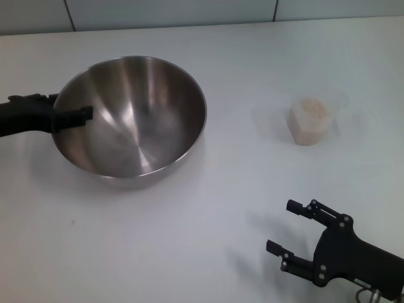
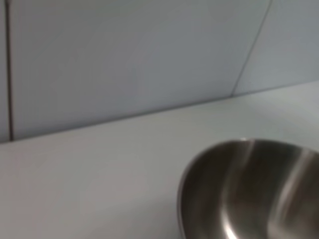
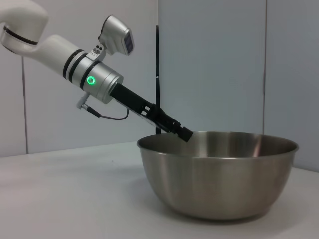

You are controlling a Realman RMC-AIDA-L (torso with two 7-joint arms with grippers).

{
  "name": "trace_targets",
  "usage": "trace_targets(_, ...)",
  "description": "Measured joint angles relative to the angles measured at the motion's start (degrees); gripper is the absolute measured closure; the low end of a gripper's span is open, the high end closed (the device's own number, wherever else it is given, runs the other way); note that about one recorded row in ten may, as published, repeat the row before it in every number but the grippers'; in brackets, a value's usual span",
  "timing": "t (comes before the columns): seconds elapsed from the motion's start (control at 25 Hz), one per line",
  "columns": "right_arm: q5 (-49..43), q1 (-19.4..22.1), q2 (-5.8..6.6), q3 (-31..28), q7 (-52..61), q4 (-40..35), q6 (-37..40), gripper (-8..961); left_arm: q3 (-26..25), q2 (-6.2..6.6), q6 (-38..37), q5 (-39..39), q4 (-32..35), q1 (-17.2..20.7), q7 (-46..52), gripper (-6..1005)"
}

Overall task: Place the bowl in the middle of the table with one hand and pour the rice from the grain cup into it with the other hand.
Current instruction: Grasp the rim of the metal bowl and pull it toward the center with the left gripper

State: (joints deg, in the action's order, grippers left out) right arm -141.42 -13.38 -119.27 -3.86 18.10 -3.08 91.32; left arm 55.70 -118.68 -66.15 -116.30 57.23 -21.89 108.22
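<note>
The steel bowl (image 1: 136, 117) sits on the white table (image 1: 189, 240), left of the middle. My left gripper (image 1: 68, 113) is open around the bowl's left rim, with one finger inside the bowl. The right wrist view shows the same gripper at the bowl (image 3: 219, 174), which rests on the table. The bowl's inside (image 2: 249, 194) also shows in the left wrist view. The clear grain cup (image 1: 310, 121) stands upright to the right, filled with beige rice (image 1: 312, 108). My right gripper (image 1: 281, 225) is open and empty near the front right, well short of the cup.
A tiled wall (image 1: 189, 12) runs along the table's far edge. Bare tabletop lies between the bowl and the cup and in front of both.
</note>
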Motion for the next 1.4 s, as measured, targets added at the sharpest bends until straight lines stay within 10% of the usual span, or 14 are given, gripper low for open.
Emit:
trace_targets(0.52, -0.1, -0.1, 0.00, 0.0, 0.0, 0.0, -0.1, 184, 0.8, 0.19, 0.2, -4.0, -1.2, -2.6, 3.1, 242)
trace_targets(1.4, 0.0, -0.2, 0.00, 0.0, 0.1, -0.3, 0.0, 184, 0.6, 0.11, 0.2, -9.6, -1.4, -5.2, 6.0, 909)
